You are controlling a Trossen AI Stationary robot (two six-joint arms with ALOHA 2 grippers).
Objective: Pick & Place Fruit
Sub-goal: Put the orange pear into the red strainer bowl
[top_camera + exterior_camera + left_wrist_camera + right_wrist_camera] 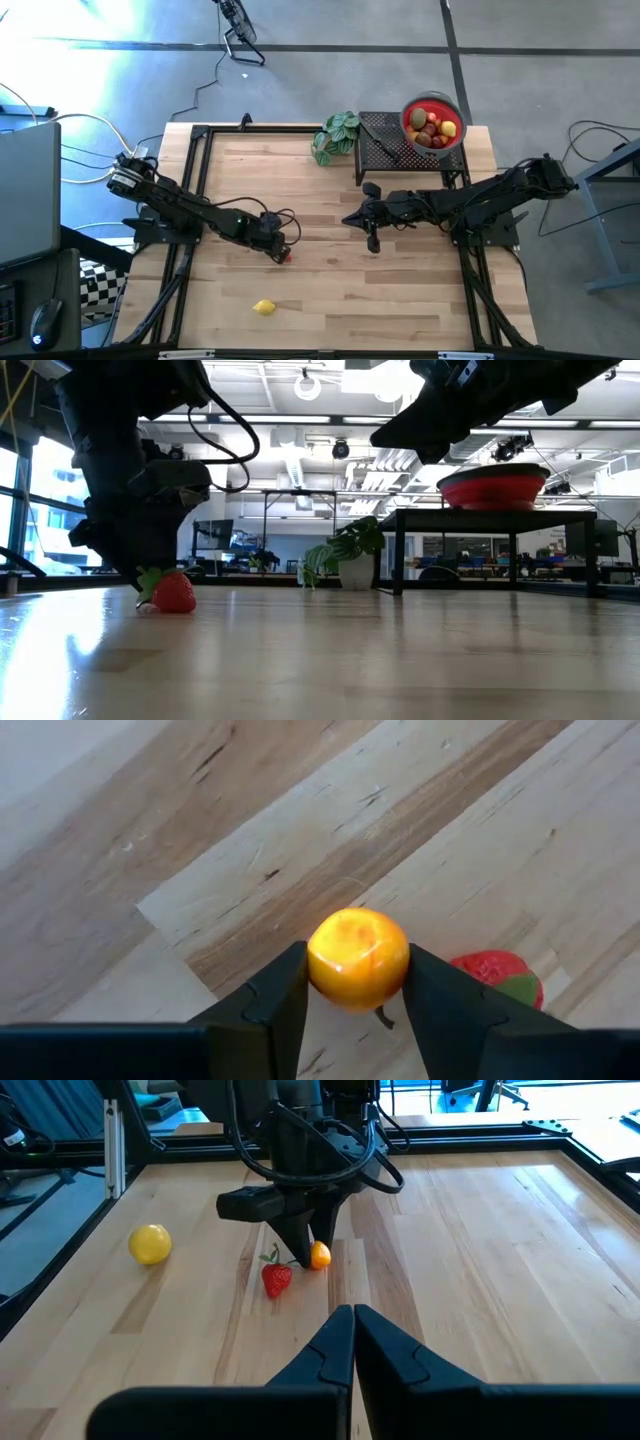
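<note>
While the red bowl (432, 122) on the black stand (385, 150) holds a heap of mixed fruit (432, 130), three pieces lie outside it.
The left gripper (357, 1005) is clamped on an orange fruit (358, 958) beside a strawberry (497, 977); a lemon (264, 307) sits near the table's front edge; the right gripper (352, 1320) hovers mid-table, fingers together.
</note>
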